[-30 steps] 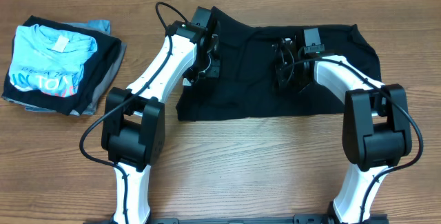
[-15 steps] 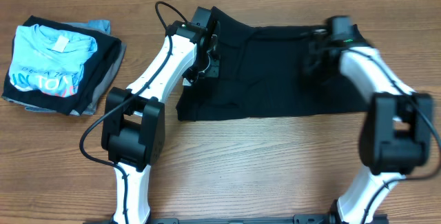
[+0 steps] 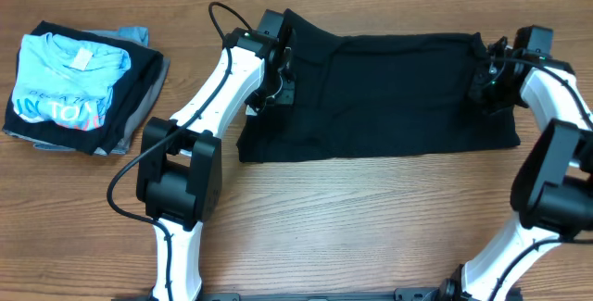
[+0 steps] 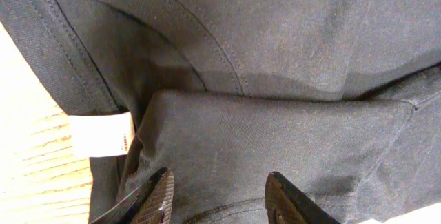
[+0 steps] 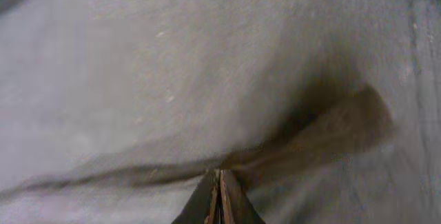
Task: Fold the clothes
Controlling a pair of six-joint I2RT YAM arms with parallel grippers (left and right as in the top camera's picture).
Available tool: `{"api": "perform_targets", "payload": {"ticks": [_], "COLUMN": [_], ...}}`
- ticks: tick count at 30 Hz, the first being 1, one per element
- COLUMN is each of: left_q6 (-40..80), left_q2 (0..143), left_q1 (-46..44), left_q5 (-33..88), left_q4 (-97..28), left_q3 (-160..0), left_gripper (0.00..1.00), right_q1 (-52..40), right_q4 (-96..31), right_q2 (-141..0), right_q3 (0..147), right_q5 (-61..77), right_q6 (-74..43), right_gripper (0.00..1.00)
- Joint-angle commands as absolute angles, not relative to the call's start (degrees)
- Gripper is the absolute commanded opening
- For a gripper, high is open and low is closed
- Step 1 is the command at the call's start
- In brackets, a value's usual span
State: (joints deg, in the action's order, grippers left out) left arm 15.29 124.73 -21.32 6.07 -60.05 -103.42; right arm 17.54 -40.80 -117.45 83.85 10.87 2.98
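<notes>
The clothes, a black T-shirt (image 3: 389,88), lie folded into a wide band across the far half of the table. My left gripper (image 3: 278,71) rests over the shirt's left end, near the collar. In the left wrist view it (image 4: 219,179) is open, its fingertips (image 4: 164,189) hovering above the fabric, and a white label (image 4: 100,134) shows at the collar. My right gripper (image 3: 486,83) is at the shirt's right edge. The right wrist view shows it (image 5: 220,174) shut, tips pressed onto the fabric (image 5: 172,65) where a crease runs out from them.
A stack of folded garments (image 3: 79,88), topped by a light blue T-shirt with lettering, sits at the far left of the wooden table (image 3: 352,218). A black cable (image 3: 218,18) loops above the left arm.
My right arm has swept from the middle of the shirt out to its right edge, jaws shut throughout. The left arm has stayed in place.
</notes>
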Motion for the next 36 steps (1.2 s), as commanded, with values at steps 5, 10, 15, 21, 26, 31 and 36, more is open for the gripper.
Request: {"api": "perform_targets", "payload": {"ticks": [5, 10, 15, 21, 26, 31, 36], "left_q6": [15.18, 15.18, 15.20, 16.60, 17.56, 3.84, -1.61], "left_q2": [123.83, 123.83, 123.83, 123.83, 124.07, 124.11, 124.11], "left_q1": [-20.95, -20.91, -20.36, -18.87, -15.66, -13.06, -12.23], "left_q5": [4.93, -0.54, -0.82, -1.06, 0.80, 8.84, 12.64], "left_q4": [-60.23, -60.23, -61.52, -70.11, -76.73, -78.91, -79.40], "left_q3": [-103.61, -103.61, -104.90, -111.94, -112.44, -110.54, -105.91], "left_gripper": [0.47, 0.45, 0.43, 0.49, 0.69, 0.65, 0.56], "right_q1": [17.50, 17.50, 18.15, 19.53, 19.64, 19.68, 19.68], "right_q4": [-31.38, -33.41, -45.43, -62.46, -62.41, -60.07, -59.05], "right_q2": [-119.57, -117.49, -112.36, -110.63, -110.69, -110.69, -110.69], "right_q3": [83.72, 87.29, 90.98, 89.12, 84.60, 81.87, 80.49], "right_q5": [2.61, 4.10, 3.92, 4.60, 2.22, -0.89, -5.28], "right_q6": [-1.74, -3.31, -4.14, -13.76, -13.56, -13.54, -13.54], "right_gripper": [0.04, 0.04, 0.04, 0.09, 0.10, 0.11, 0.10]}}
